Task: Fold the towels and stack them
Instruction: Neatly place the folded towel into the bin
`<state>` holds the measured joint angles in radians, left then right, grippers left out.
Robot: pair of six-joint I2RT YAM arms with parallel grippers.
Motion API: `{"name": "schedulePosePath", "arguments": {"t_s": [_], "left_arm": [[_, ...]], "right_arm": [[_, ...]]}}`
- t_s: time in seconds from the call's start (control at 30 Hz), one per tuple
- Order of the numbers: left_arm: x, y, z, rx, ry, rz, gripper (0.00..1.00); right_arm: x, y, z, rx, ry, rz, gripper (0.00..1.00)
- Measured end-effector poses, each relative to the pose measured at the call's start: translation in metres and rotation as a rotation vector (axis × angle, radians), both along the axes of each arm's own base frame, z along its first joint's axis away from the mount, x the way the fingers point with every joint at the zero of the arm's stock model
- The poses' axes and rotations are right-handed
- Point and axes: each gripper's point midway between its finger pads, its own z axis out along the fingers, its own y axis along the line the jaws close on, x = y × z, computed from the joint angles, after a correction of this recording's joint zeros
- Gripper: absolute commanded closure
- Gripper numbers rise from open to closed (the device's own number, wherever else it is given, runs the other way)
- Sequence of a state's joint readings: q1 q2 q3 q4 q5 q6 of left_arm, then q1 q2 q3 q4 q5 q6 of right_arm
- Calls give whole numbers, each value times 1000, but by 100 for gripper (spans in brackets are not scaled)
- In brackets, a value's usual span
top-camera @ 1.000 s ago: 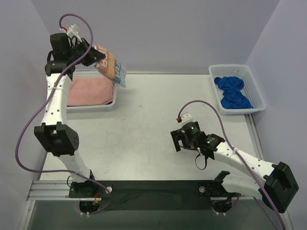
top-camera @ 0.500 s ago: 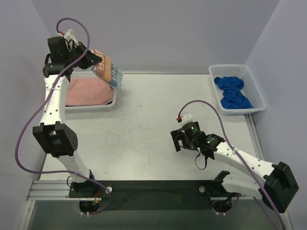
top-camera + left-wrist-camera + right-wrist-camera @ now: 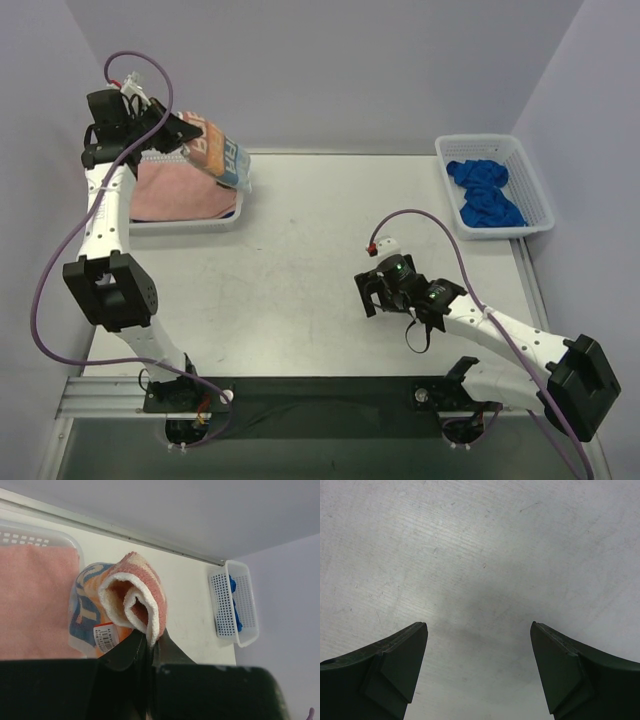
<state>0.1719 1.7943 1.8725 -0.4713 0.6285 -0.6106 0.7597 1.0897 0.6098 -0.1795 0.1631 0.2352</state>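
Left tool [image 3: 188,136] clamps the rolled RABBIT towel [image 3: 222,156] at upper left, over the pink towel [image 3: 180,190] in its basket [image 3: 190,226]; right tool [image 3: 376,296] spread wide, empty, over the surface [image 3: 300,260] at lower right.

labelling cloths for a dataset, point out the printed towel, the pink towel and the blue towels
printed towel [image 3: 218,156]: top view, on its lettered face
pink towel [image 3: 185,190]: top view, middle of its flat top face
blue towels [image 3: 490,208]: top view, on the nearer crumpled lump
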Motion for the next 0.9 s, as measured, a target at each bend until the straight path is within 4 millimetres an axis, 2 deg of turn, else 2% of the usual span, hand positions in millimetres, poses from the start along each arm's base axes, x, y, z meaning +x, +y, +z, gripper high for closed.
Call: {"name": "schedulePosePath", "arguments": {"t_s": [0.37,0.57,0.7,0.77,0.9], "left_arm": [[3,52,-42,5,46,37,100],[14,87,-97,89,120,30,99],[14,102,-133,129,193,33,99],[13,108,-145,141,221,37,99],[14,119,-153,176,234,55,98]], "right_arm": [[-2,2,-1,7,10,9,14],[-3,4,-1,17,18,15,14],[-5,5,-2,19,27,21,14],[-6,4,-3,15,33,22,14],[-9,2,-5,6,44,23,14]]}}
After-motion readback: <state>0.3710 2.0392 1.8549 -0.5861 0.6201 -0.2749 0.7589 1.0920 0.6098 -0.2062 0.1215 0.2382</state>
